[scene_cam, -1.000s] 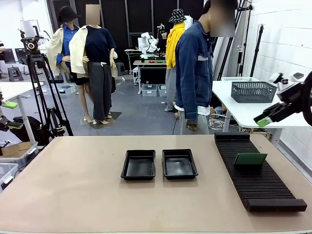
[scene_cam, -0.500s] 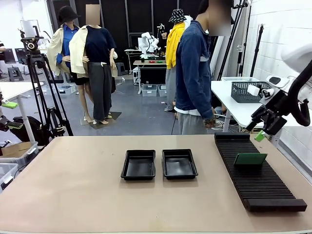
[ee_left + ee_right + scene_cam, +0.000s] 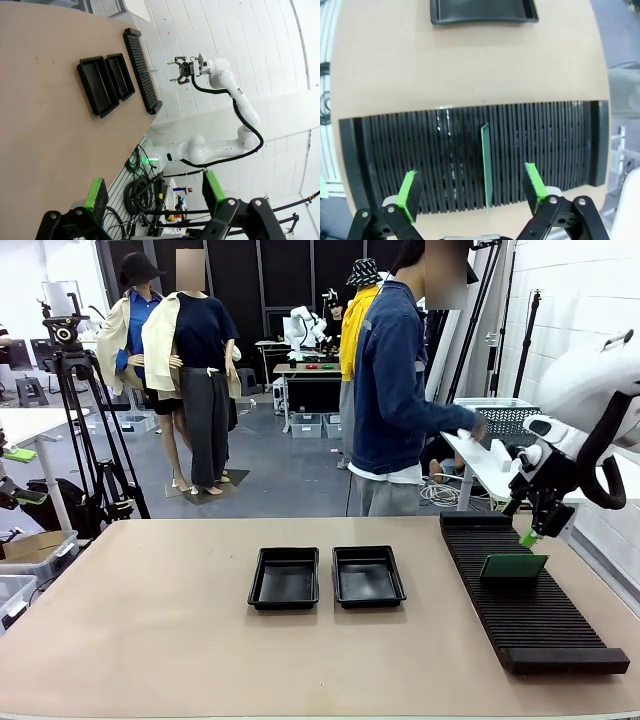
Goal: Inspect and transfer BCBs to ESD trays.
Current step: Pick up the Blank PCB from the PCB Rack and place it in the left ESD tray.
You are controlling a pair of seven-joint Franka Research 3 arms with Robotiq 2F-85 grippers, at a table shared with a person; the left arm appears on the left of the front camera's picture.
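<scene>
Far right: right gripper [image 3: 537, 520] hangs above the rack [image 3: 530, 625], jaws apart, nothing between them. In the right wrist view the green pads [image 3: 410, 194] spread wide. The BCB [image 3: 485, 165] sits below and between them, untouched.

BCB [image 3: 514, 566]: thin flat green rectangle, standing on edge in a rack slot around mid-rack, tilted a bit. It is an edge-on sliver from above.

Rack: long, matte black, closely ribbed with parallel slots, thicker block at the near end. It lies along the right side of the table [image 3: 150, 640].

ESD trays: left tray [image 3: 286, 582] and right tray [image 3: 367, 578], side by side at table middle with a narrow gap. Both are shallow glossy black plastic with flared rims and rounded corners, floors bare.

Table: smooth tan board, rounded edge.

The left gripper [image 3: 154, 190] has black linkage and green pads. Its jaws are apart and hold nothing. It is off the table's left side, with trays and rack well away.

Person [image 3: 395, 390] in a denim jacket at the far side, turned right, hand [image 3: 478, 428] out over a white side table [image 3: 480, 462].
</scene>
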